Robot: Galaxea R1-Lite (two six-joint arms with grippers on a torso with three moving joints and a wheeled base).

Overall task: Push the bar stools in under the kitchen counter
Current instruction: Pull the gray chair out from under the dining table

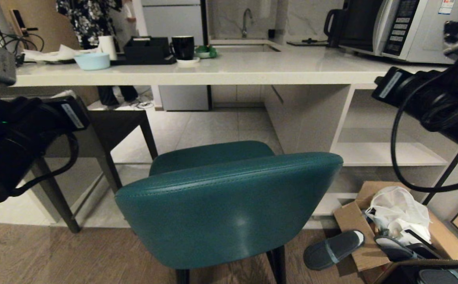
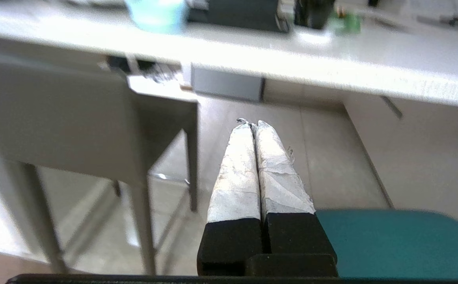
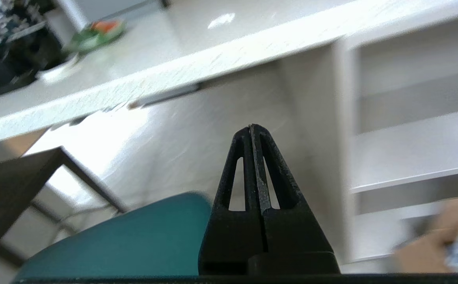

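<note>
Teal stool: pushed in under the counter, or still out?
Still out. The teal stool stands on the wood floor short of the kitchen counter, with pale tile showing between its seat and the counter's edge.

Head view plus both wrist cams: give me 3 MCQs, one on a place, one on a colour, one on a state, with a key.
1. Where is the teal stool?
A. Out in front of the counter
B. Tipped over on the floor
C. On top of the counter

2. What colour is the bowl on the counter?
A. Red
B. Pale blue
C. Yellow

3. How do the jaws of the left gripper and the right gripper stand?
A. Both wide open
B. One clamped on the stool
C. Both shut, empty

Key: 1 A, its backrest stands upright, nearer the camera than the slab edge; 2 B, pale blue beside the white cup; 3 C, fingers pressed together in both wrist views.
</note>
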